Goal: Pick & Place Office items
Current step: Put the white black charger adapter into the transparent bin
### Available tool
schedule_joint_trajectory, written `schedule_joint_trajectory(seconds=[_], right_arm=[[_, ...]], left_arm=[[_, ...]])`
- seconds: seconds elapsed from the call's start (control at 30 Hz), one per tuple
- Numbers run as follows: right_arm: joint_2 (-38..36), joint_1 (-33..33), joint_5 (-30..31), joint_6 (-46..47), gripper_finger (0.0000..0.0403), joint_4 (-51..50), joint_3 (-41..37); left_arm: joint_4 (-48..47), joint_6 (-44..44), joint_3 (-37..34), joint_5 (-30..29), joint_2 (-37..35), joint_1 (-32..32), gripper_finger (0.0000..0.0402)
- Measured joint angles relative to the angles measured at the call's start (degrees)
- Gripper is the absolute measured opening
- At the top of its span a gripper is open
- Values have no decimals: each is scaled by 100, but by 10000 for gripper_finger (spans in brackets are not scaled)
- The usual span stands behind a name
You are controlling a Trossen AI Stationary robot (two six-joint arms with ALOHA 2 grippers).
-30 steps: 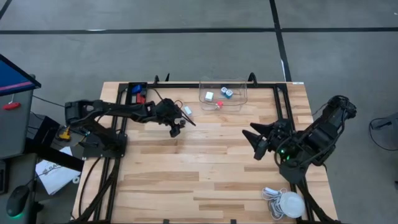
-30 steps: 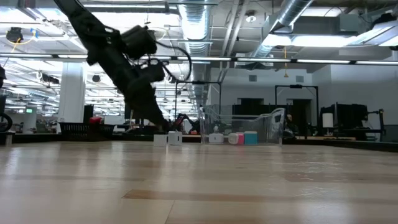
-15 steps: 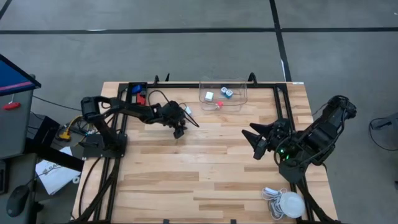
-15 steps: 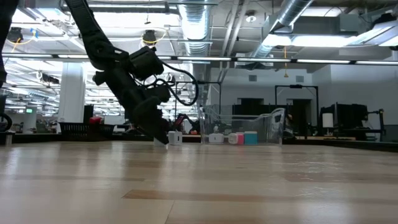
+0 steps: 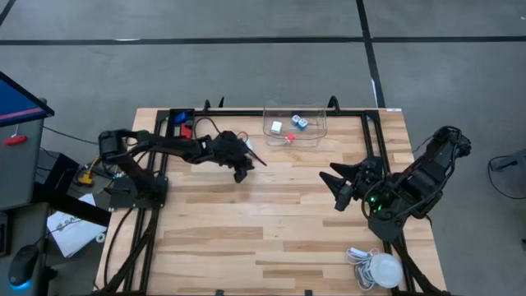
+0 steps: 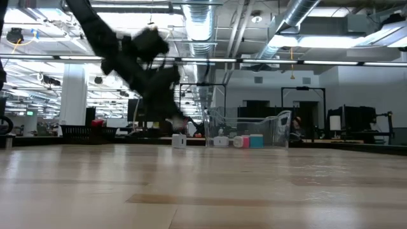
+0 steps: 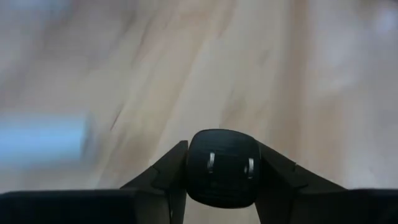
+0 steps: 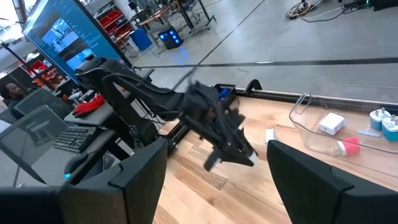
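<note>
Your left arm's fingers [image 7: 222,167] were closed on a small black rounded piece [image 7: 222,163], held between them above the wooden worktop [image 5: 271,222]. A white block [image 6: 179,140] lay just beyond the fingers; more small pieces sat in the clear tray [image 5: 294,123] farther off. Your right arm's fingers [image 5: 339,189] stood apart, holding nothing, well away.

A black rounded piece [image 7: 222,167] sits clamped between dark fingers [image 7: 163,176].
</note>
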Motion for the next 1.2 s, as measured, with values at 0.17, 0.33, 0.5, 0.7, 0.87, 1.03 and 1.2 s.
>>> schedule_joint_trajectory(seconds=[0.17, 0.33, 0.5, 0.7, 0.87, 1.03, 1.2], right_arm=[[0, -92, -20, -1, 268, -56, 0], [-3, -209, -180, 205, 268, -489, -2], [-18, -244, -181, 283, 268, -712, -2], [-33, -242, -163, 283, 268, -769, -2], [-42, -240, -139, 268, 268, -767, -2], [-39, -240, -125, 254, 268, -813, -2], [-42, -242, -132, 237, 268, -859, -2]], left_arm=[[3, -11, 724, 18, -438, -444, 126], [1, -242, 1927, -149, -141, -576, 126], [-412, -142, 3534, -195, 930, -388, 126], [-1583, 34, 5476, -47, 2385, 188, 126], [-2239, -260, 6640, 195, 3175, 714, 126], [-2631, -491, 7147, 162, 3694, 1022, 126], [-2841, -579, 7172, 183, 4017, 1058, 126]])
